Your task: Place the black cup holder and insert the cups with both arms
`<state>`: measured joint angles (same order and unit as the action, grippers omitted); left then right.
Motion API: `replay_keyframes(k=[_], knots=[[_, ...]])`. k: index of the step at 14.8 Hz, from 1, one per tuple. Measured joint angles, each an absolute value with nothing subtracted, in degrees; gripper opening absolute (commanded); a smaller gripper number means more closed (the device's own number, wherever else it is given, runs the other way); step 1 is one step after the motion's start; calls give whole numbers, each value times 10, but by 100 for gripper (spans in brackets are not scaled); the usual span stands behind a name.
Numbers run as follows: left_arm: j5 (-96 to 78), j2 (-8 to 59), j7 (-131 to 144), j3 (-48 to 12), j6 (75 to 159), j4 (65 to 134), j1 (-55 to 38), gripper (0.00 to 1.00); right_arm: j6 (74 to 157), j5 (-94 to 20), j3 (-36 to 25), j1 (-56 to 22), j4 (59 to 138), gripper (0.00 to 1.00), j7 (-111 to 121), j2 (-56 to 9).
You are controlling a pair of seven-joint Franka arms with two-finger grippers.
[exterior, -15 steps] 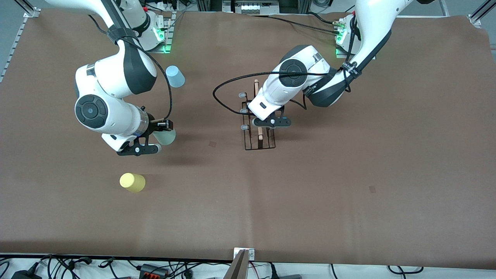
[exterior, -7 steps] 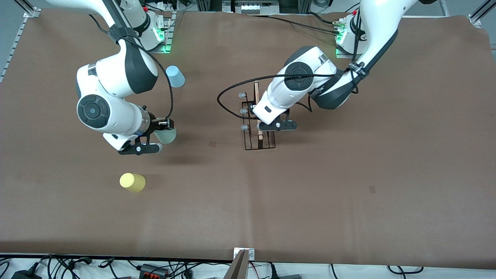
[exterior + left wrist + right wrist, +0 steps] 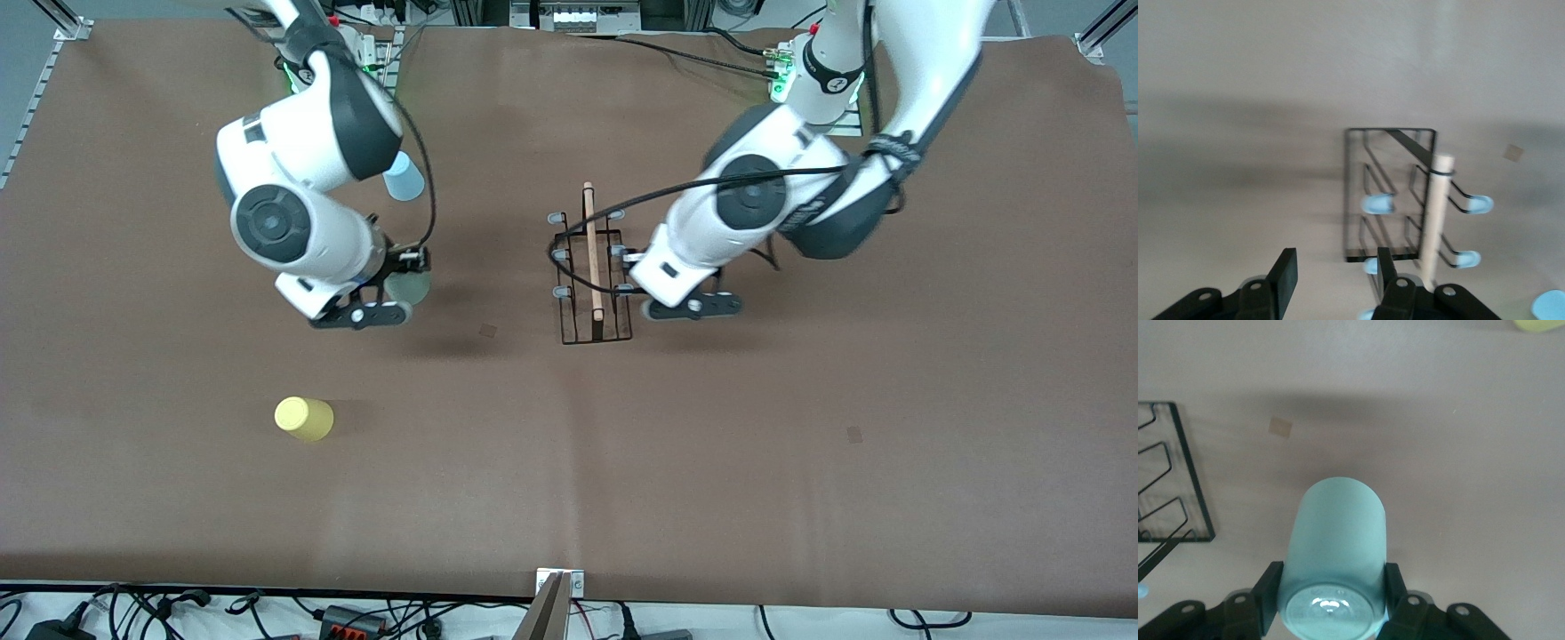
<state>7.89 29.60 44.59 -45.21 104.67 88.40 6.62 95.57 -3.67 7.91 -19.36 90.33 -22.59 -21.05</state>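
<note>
Two arms, one sage cup carried, rack standing free mid-table.

Front view: the black cup holder (image 3: 591, 267) sits at the table's middle, its wooden handle running from the robots' edge toward the camera's edge. The right gripper (image 3: 402, 286) pinches the green cup (image 3: 410, 287) above the table, toward the right arm's end from the rack, so this arm is the one placed to seat it. The left gripper (image 3: 683, 300) hangs just beside the rack. The yellow cup (image 3: 304, 419) and blue cup (image 3: 404, 177) wait.
Left wrist view: the left gripper (image 3: 1336, 275) is spread and empty, with the rack's pegs plain.
Right wrist view: the cup (image 3: 1336, 553) hangs in line with the fingers, clamped near its base.
</note>
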Motion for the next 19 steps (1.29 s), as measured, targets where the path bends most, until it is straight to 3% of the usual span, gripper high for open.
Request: replay_keyframes(k=[7,11,14,19], knots=[[78,215,334,-456,952,880,170,66,934,-92,80,-268,888,29,-267,-207],[55,196,279,-456,870,828,244,78,939,-119,81,-309,888,29,-287,-217],[55,189,276,-456,816,789,260,98,961,-125,81,-327,888,29,-288,-229],[54,187,276,-473,804,787,268,100,1003,-133,81,-351,888,29,-288,-256]])
